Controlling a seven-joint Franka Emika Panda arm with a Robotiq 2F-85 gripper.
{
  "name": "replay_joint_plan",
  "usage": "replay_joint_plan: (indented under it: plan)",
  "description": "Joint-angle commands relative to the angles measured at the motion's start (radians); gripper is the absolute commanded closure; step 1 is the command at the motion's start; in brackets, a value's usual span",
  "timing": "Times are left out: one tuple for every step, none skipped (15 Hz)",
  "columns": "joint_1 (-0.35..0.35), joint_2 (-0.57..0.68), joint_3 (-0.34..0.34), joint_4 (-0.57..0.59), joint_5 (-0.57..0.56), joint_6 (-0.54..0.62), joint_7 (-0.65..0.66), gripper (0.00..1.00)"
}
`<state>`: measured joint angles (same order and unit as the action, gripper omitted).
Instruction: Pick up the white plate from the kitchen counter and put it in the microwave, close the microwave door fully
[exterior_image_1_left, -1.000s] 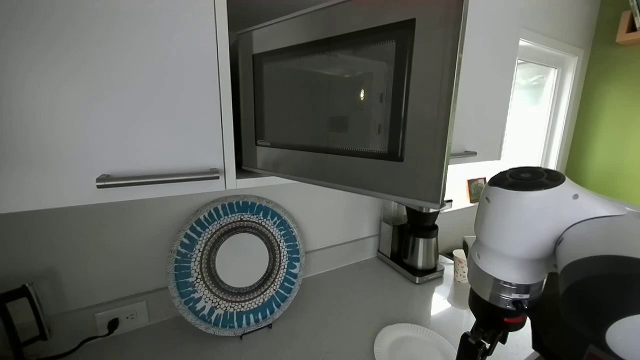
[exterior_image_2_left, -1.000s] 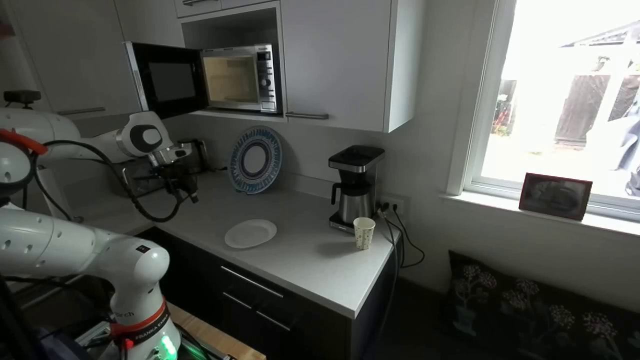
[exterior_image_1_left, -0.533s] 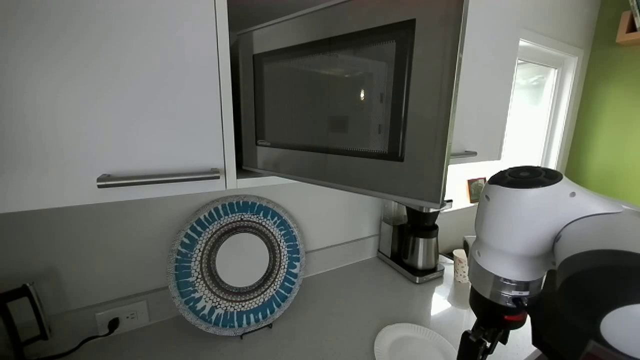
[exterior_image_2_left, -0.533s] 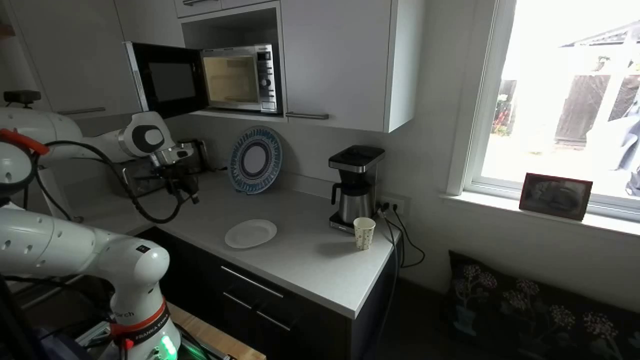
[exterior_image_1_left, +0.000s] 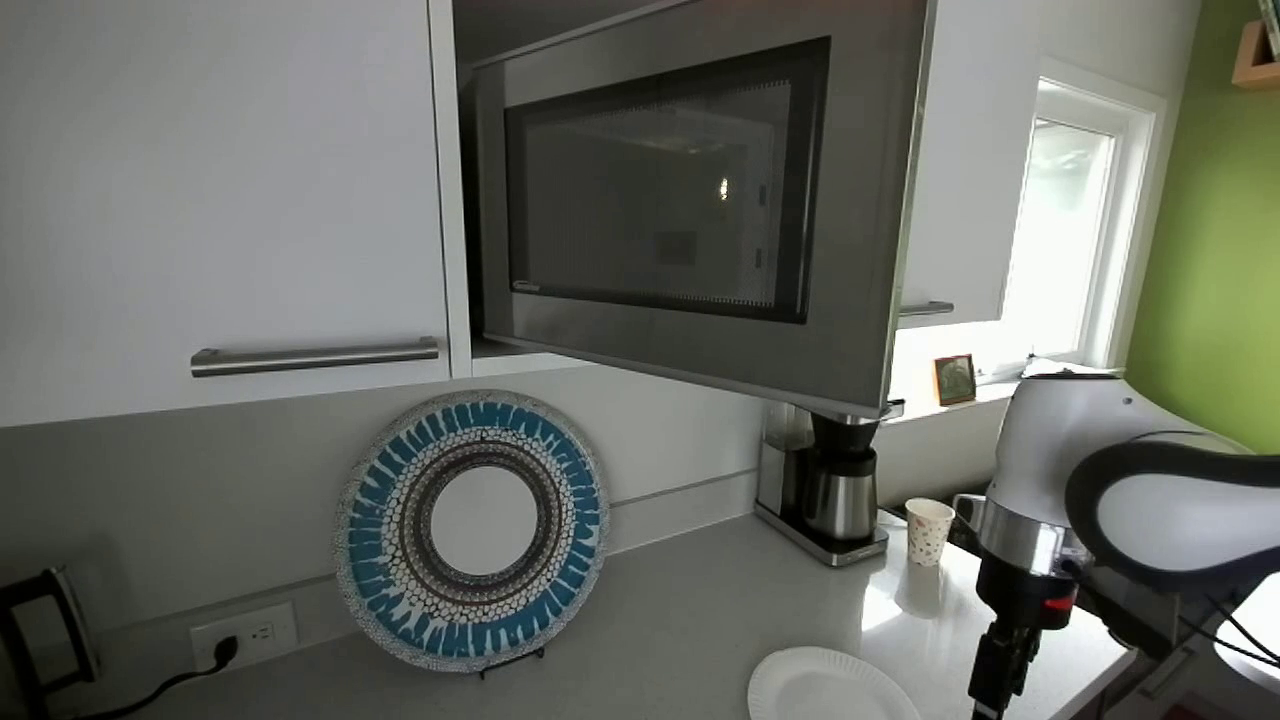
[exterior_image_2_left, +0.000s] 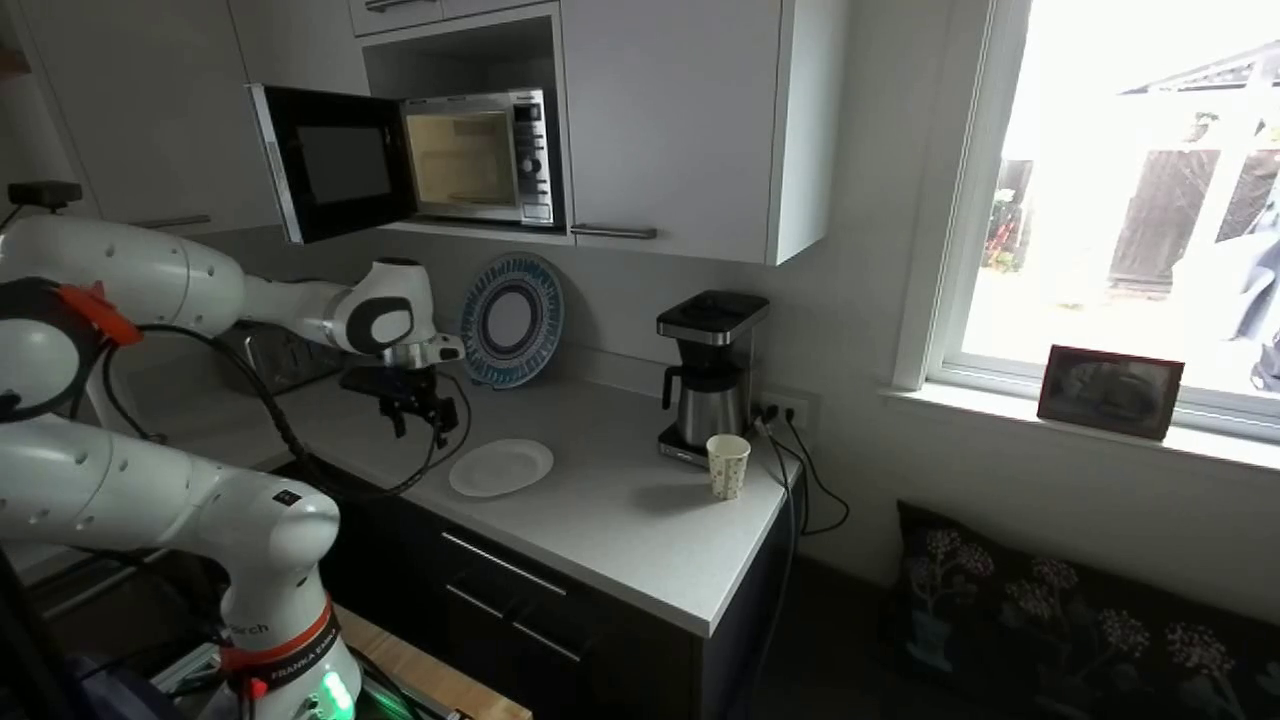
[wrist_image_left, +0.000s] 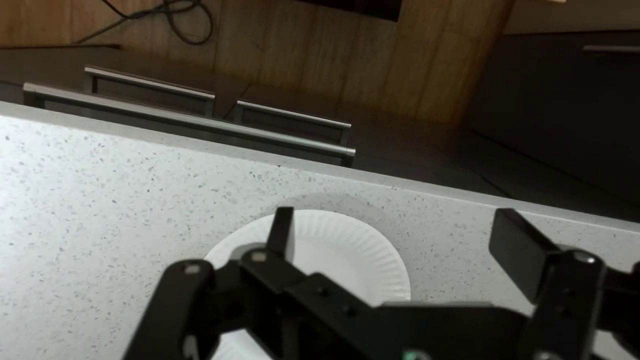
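Note:
The white plate (exterior_image_2_left: 500, 468) lies flat on the light grey kitchen counter (exterior_image_2_left: 620, 530); in another exterior view the plate (exterior_image_1_left: 825, 690) is cut by the lower edge. The microwave (exterior_image_2_left: 530, 165) sits in the wall cabinets. Its microwave door (exterior_image_2_left: 345, 165) stands wide open, and the door's outer face (exterior_image_1_left: 660, 200) fills the top of an exterior view. My gripper (exterior_image_2_left: 420, 425) is open and empty, pointing down above the counter beside the plate. In the wrist view the gripper (wrist_image_left: 400, 240) has one finger over the plate (wrist_image_left: 345, 255) and the other over bare counter; part of the plate is hidden.
A blue-and-white patterned plate (exterior_image_2_left: 510, 318) leans on a stand at the wall. A coffee maker (exterior_image_2_left: 710, 370) and a paper cup (exterior_image_2_left: 728, 467) stand right of the white plate. The counter's front edge (wrist_image_left: 390, 185) and drawer handles (wrist_image_left: 200, 120) show in the wrist view.
In the last half second the arm has swung toward the plate, bringing the gripper lower and closer to it. The plate and the microwave door have not moved.

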<state>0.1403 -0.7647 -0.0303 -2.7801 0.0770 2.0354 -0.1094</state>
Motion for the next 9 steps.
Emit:
replay_joint_plan:
  plan:
    - [-0.037, 0.055, -0.166, 0.006, 0.038, 0.024, -0.208, 0.00]
    - [-0.038, 0.074, -0.228, 0.010, 0.071, 0.014, -0.276, 0.00]
    - [-0.051, 0.097, -0.275, 0.012, 0.103, 0.012, -0.316, 0.00]
    - [-0.062, 0.053, -0.182, 0.012, 0.066, 0.001, -0.241, 0.00]
    - [-0.073, 0.068, -0.222, 0.012, 0.084, 0.000, -0.284, 0.00]
    - [-0.080, 0.082, -0.245, 0.013, 0.093, 0.000, -0.308, 0.00]
    - [-0.082, 0.092, -0.253, 0.015, 0.098, 0.000, -0.318, 0.00]
    - [-0.081, 0.097, -0.253, 0.016, 0.101, 0.000, -0.319, 0.00]
    - [-0.080, 0.098, -0.251, 0.017, 0.103, 0.000, -0.319, 0.00]
